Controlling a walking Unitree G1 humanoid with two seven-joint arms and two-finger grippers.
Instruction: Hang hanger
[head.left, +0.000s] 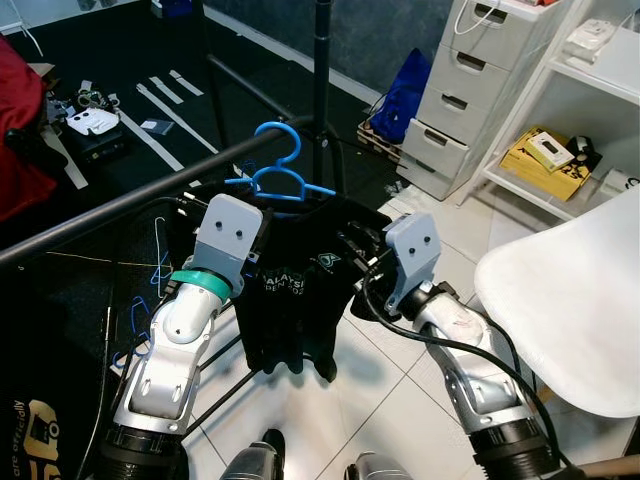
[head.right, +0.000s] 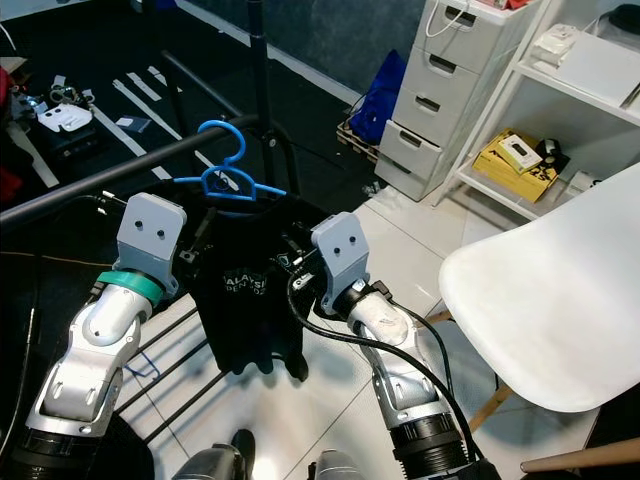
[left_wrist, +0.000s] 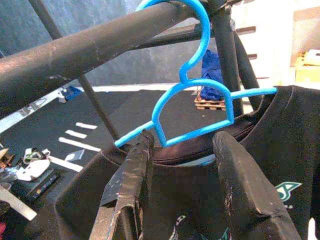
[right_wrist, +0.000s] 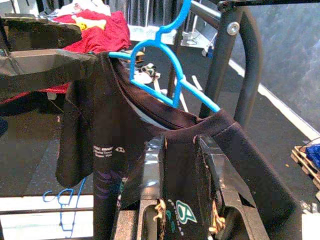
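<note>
On the black rail (head.left: 120, 200), blue hanger (head.left: 278, 176) hooked with black shirt (head.left: 290, 300), right tool (right_wrist: 180, 150) apparently pinching the shirt, left tool (left_wrist: 180, 165) released.

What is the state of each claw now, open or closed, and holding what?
Left claw: open, fingers on either side of the black T-shirt collar under the blue hanger.
Right claw: closed on the T-shirt shoulder.

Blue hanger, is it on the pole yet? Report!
Blue plastic hanger hooked over black metal rail, black T-shirt on it. Left gripper open at collar. Right gripper pinching shirt's shoulder. Nothing in the way.
</note>
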